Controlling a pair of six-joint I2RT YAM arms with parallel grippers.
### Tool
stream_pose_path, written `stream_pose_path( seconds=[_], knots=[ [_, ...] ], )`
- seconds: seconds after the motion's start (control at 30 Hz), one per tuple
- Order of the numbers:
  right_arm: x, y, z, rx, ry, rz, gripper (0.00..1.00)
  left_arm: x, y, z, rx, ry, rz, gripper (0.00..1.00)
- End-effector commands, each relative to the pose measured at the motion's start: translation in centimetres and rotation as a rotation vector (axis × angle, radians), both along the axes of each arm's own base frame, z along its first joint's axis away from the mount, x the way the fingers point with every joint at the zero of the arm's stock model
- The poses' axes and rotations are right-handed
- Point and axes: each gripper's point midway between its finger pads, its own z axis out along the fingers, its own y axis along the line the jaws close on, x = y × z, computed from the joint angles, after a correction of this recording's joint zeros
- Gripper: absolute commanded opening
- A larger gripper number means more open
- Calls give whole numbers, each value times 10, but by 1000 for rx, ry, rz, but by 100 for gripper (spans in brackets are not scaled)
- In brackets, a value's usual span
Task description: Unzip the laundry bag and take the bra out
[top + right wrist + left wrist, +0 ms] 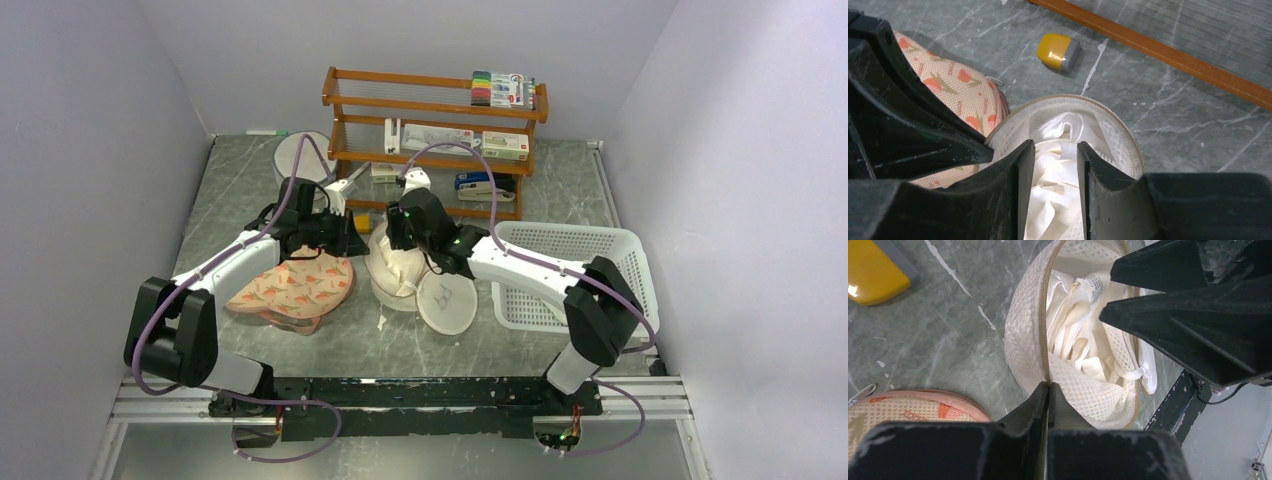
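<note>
The laundry bag (397,277) stands unzipped at the table's middle, its flat disc (447,303) with a small dark mark lying open to the right. My left gripper (358,243) is shut on the bag's zip rim; in the left wrist view (1049,386) the jaws pinch the mesh wall (1023,335). The white bra (1075,340) lies crumpled inside. My right gripper (392,238) is open and just above the bag's mouth; in the right wrist view (1053,147) its fingers are over the bra (1055,165) inside the mesh rim (1115,135).
A peach carrot-print case (295,290) lies left of the bag, under my left arm. A white basket (570,275) stands at the right. A wooden rack (435,130) with boxes stands behind. A yellow-grey object (1058,51) lies near the rack.
</note>
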Motion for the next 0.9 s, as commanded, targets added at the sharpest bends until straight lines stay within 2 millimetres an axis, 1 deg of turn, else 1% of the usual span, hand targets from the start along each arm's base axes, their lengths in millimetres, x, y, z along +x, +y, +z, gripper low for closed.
stream_pose_path(
  seconds=[0.0,0.03,0.23,0.37,0.5,0.6,0.77,0.87],
  knots=[
    [14,3,5,6,-31,-41,36,-5,-6,8,-27,-24,-45,8],
    [14,3,2,2,-24,-37,36,-6,-5,8,-24,-26,-44,7],
    [8,3,-13,-38,13,-13,36,-3,-5,7,-16,-29,-46,7],
    [8,-4,-26,-70,27,-32,36,1,-3,6,-2,-34,-39,7],
    [12,-6,-24,-79,3,-43,36,1,-2,6,-4,-33,-39,7],
    [11,-2,-22,-60,-4,-25,33,0,-3,7,-10,-37,-43,7],
    [8,6,-29,-58,31,8,33,-3,-3,9,-15,-42,-47,7],
    [6,4,-34,-68,42,5,34,-4,-3,9,-15,-43,-47,7]
  ],
)
